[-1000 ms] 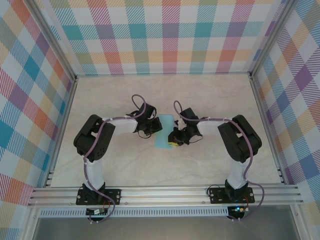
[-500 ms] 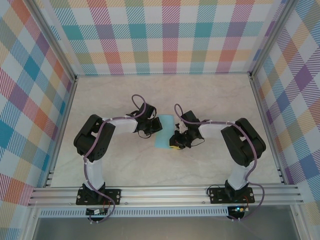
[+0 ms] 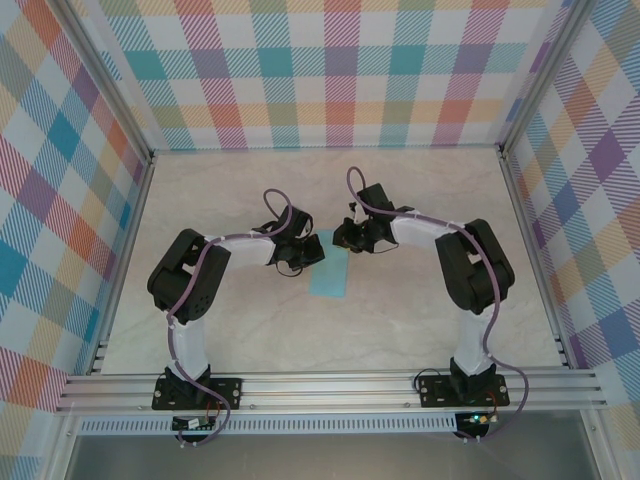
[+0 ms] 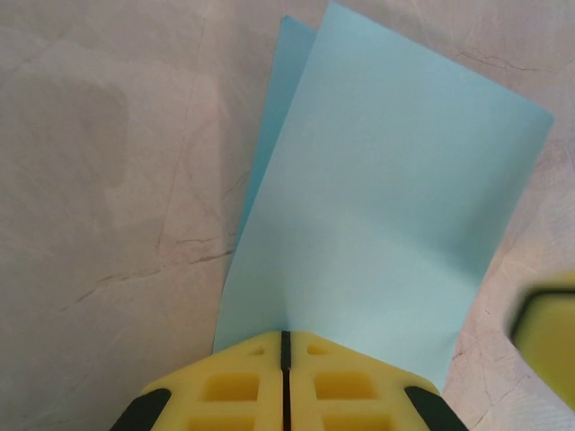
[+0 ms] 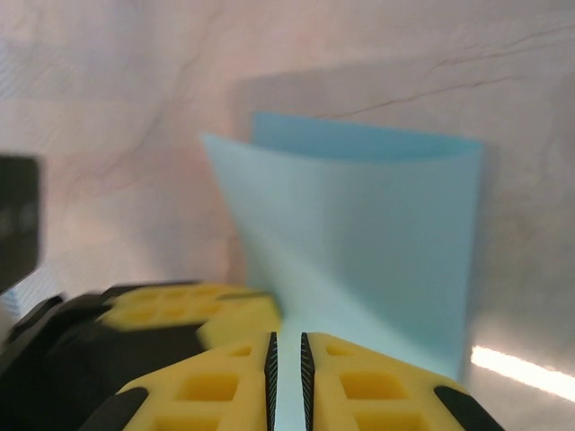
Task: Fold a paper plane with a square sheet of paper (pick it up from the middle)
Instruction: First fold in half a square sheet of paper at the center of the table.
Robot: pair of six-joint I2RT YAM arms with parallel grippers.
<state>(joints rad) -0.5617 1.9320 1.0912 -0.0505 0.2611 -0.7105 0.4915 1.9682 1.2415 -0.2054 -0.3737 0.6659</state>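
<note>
- Straight to the middle of the pale marble-look counter [image 3: 220, 200]: there, the square sheet of paper [image 3: 330, 278], light blue, doubled over into a narrow rectangle running near to far, right between the two arms.
- Closer in from the left wrist, the same square sheet of paper [image 4: 386, 224]: two layers, not quite lined up, with a sliver of the lower layer peeking out along the left side.
- On to the left end effector [image 3: 305, 253], reaching in at the sheet's left edge.
- Up close on that left end effector [image 4: 283, 346]: yellow fingers pressed flat together, only a dark seam between them, tips right at the sheet's near edge. Closed for sure; pinching the paper or merely pressing on it, impossible to tell.
- Now the right end effector [image 3: 343, 238], up at the sheet's far end, near the left one.
- From its own camera, the right end effector [image 5: 287, 350] with yellow fingers drawn nearly together and a thin strip of blue in the slit: not yet clamped on the paper.
- Beyond those fingers, the paper [image 5: 377, 224] lifting and bowing, upper layer curling away from the lower one, shadow on the counter behind.
- Lower left of that view, the blurred yellow and black of the left end effector [image 5: 193, 310], close against the sheet's corner.
- At the right edge of the left wrist view, a blurred yellow block just off the sheet's corner: the right end effector [image 4: 550, 332].
- All round, pastel checked walls [image 3: 340, 70], plus an aluminium rail [image 3: 330, 385] along the near edge under both arm bases.
</note>
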